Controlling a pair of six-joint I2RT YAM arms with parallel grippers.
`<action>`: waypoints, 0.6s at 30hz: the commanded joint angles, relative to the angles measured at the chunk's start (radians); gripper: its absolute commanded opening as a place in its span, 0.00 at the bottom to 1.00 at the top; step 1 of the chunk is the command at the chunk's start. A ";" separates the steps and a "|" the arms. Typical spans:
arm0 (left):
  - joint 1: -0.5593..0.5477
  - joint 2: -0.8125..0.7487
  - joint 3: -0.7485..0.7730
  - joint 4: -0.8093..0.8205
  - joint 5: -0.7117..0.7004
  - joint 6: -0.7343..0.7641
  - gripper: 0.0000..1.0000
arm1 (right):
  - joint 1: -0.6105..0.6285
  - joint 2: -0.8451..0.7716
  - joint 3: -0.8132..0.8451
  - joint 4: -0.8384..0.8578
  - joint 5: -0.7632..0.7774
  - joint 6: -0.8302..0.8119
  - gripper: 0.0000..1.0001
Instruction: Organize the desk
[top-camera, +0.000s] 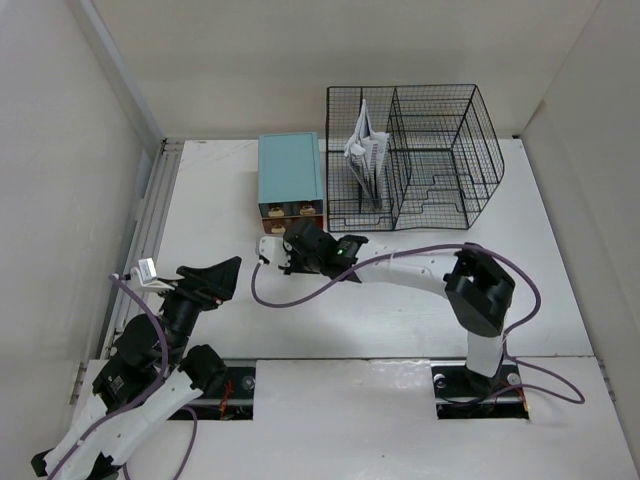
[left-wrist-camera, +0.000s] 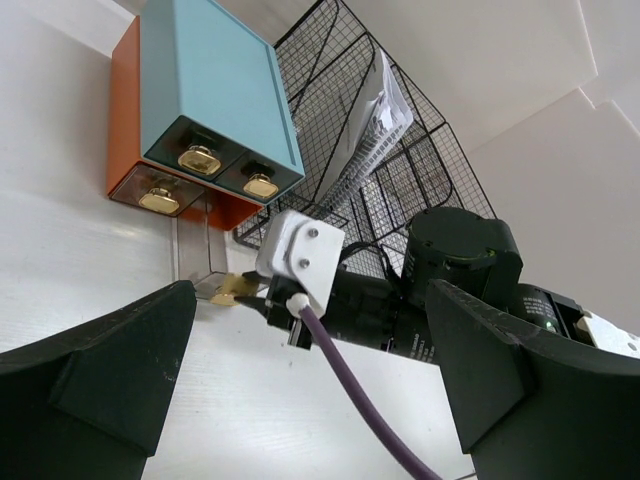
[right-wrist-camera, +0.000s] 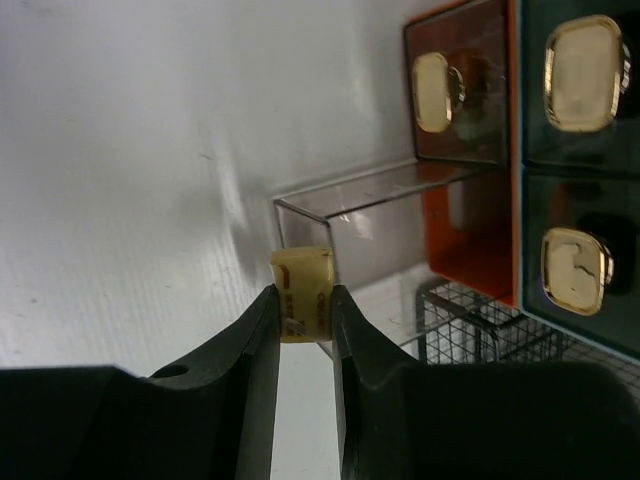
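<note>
White desk (top-camera: 400, 330) lies flat under both arms and everything else. The right gripper (right-wrist-camera: 303, 305) pinches the gold knob (right-wrist-camera: 302, 275) of a clear drawer (right-wrist-camera: 380, 210) that sticks out of the orange drawer box (top-camera: 290, 170) near the far edge. The left gripper (top-camera: 218, 282) is spread wide near the left edge.

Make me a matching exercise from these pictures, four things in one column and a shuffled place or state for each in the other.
1. left gripper
2. right gripper
3. clear plastic drawer
4. white paper booklets

A. standing in the black wire rack, left compartment in the top view
B. pulled out from the orange drawer box
C. open, holding nothing
D. shut on a gold knob

Pairs: 1-C, 2-D, 3-B, 4-A.
</note>
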 joint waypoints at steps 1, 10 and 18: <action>-0.004 -0.206 0.025 0.030 0.003 0.022 0.98 | -0.024 -0.039 0.018 0.080 0.098 0.014 0.03; -0.004 -0.206 0.016 0.030 0.003 0.022 0.98 | -0.055 0.002 0.027 0.080 0.152 0.025 0.07; -0.004 -0.206 0.016 0.030 0.003 0.022 0.98 | -0.055 -0.038 0.038 0.085 0.115 0.053 0.37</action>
